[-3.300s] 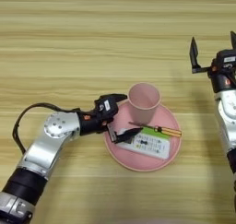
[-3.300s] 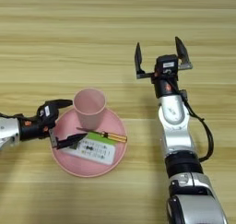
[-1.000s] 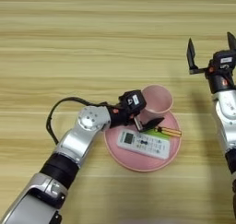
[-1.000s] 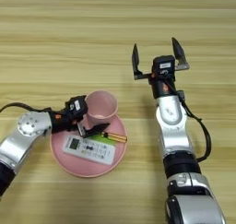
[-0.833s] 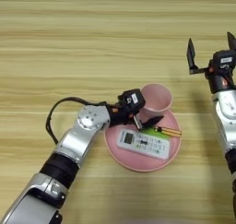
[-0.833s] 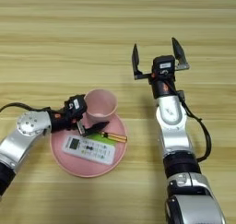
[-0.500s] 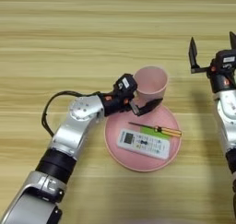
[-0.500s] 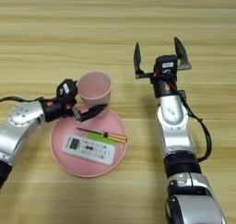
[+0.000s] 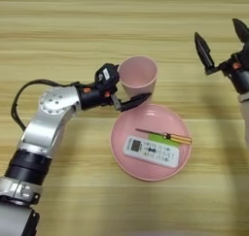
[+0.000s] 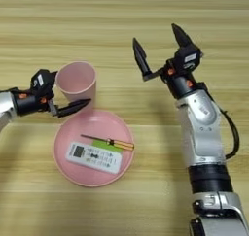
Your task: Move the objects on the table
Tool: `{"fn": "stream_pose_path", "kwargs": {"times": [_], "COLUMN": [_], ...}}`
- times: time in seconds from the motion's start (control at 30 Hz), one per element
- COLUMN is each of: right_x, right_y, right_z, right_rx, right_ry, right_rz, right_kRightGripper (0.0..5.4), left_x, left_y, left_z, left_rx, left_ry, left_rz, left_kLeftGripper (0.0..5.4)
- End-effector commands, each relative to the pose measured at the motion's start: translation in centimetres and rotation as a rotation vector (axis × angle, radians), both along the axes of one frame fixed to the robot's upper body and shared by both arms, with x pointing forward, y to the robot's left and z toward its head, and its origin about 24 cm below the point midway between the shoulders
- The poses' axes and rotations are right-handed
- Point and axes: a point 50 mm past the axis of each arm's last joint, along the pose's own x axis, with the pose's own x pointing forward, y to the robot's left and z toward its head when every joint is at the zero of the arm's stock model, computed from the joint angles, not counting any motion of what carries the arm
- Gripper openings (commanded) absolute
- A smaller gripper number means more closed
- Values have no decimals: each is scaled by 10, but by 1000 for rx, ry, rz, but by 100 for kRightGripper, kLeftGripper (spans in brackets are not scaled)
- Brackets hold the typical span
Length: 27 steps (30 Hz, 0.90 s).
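A pale pink cup is held in the air just beyond the far-left rim of the pink plate. My left gripper is shut on the cup. One black finger runs under the cup's near side and the other is hidden behind it. On the plate lie a thin screwdriver with an orange-yellow handle and a flat green block, which is partly covered by a white remote. My right gripper hangs open at the right, far from these things.
My right arm runs down the right side of the table. The left arm comes in from the lower left, with its black cable looping beside it.
My left gripper has carried the cup from over the plate up and to the left, past the rim. The right gripper has moved up and a little sideways.
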Motion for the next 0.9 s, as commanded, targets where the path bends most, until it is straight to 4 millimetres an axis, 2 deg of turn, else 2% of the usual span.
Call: {"fn": "stream_pose_path", "kwargs": {"times": [0.03,0.3,0.53,0.9], "right_x": [-22,-50,-50,-51], "right_y": [0,7,14,33], "right_z": [6,-12,-17,-14], "right_rx": [-145,-303,-347,-410], "right_ry": [47,211,251,207], "right_rz": [238,555,617,654], "right_kRightGripper": [540,540,540,540], "left_x": [-1,-11,-15,-18], "left_y": [5,4,3,-1], "left_z": [14,20,20,15], "left_rx": [18,16,26,46], "left_ry": [-64,-101,-105,-91], "left_rz": [-61,-170,-219,-250], "left_kLeftGripper": [431,431,431,429]}}
